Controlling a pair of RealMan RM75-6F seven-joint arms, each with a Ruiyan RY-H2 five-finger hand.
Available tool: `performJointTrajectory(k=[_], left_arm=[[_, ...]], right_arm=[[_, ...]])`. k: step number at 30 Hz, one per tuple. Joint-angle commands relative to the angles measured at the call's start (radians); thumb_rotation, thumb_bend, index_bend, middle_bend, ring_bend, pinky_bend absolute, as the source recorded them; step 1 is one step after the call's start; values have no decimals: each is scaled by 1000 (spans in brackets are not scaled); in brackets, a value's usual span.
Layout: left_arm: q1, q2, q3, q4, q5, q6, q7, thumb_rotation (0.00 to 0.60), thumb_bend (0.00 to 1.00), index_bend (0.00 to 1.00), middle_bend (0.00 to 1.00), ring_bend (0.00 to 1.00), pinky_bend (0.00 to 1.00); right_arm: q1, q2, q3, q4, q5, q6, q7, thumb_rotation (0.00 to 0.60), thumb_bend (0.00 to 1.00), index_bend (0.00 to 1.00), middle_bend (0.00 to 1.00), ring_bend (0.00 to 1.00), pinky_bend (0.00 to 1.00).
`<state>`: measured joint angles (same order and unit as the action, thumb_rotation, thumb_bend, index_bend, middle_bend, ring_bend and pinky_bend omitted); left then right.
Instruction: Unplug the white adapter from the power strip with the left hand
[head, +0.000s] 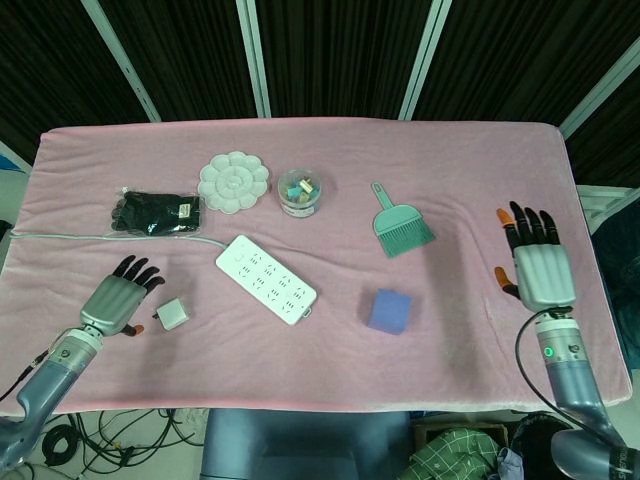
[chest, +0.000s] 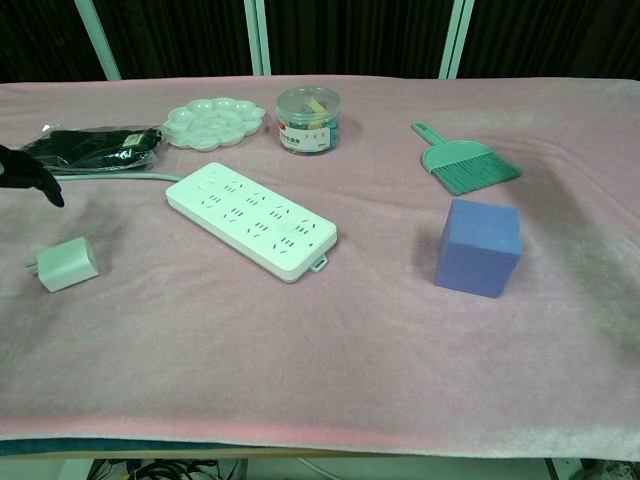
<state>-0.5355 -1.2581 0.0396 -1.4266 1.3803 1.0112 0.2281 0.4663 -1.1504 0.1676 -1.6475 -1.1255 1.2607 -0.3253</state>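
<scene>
Already white adapter (head: 172, 315) lies free beside left hand (head: 118, 298), fingers spread, empty; likely light, rigid, smooth — grip flat sides. Right hand (head: 538, 265) spread, empty.

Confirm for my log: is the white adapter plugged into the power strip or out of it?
Out. The white adapter lies on the pink cloth, apart from the power strip, prongs exposed; the left robot hand is beside it.

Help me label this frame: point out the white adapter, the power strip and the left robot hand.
white adapter (head: 174, 315), head view, top face.
power strip (head: 266, 279), head view, middle of the socket face.
left robot hand (head: 117, 300), head view, back of the hand.
</scene>
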Motion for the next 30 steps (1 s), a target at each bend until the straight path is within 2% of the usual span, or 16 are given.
performJointTrajectory(k=[1, 6, 8, 11, 15, 19, 24, 30], left_arm=[[17, 51, -35, -91, -12, 54, -3, 600, 18, 229, 138, 0, 0], [74, 144, -35, -243, -5, 156, 24, 600, 25, 228, 141, 0, 0], [120, 184, -21, -316, 5, 224, 43, 600, 25, 227, 141, 0, 0], [198, 207, 10, -363, 46, 335, 63, 600, 25, 226, 136, 0, 0], [290, 216, 49, -374, 88, 447, 55, 600, 25, 223, 131, 0, 0], [378, 208, 66, -349, 132, 567, 1, 600, 25, 217, 121, 0, 0], [454, 189, 85, -297, 156, 642, -100, 600, 30, 214, 114, 0, 0], [481, 195, 62, -283, 153, 670, -130, 600, 33, 204, 113, 0, 0]], right_arm=[[-79, 47, -15, 64, -48, 67, 115, 600, 236, 60, 6, 44, 54], [-169, 94, -64, 91, -104, 125, 214, 600, 236, 58, 6, 44, 54], [-214, 115, -98, 92, -146, 152, 268, 600, 236, 57, 7, 44, 54], [-282, 130, -148, 97, -219, 212, 322, 600, 236, 56, 7, 44, 54], [-347, 123, -191, 92, -298, 288, 367, 600, 236, 57, 8, 45, 54], [-396, 95, -229, 89, -383, 355, 335, 600, 236, 54, 8, 45, 54], [-416, 70, -232, 88, -423, 379, 282, 600, 236, 49, 8, 45, 54], [-424, 72, -223, 93, -424, 369, 277, 600, 236, 50, 8, 45, 54]])
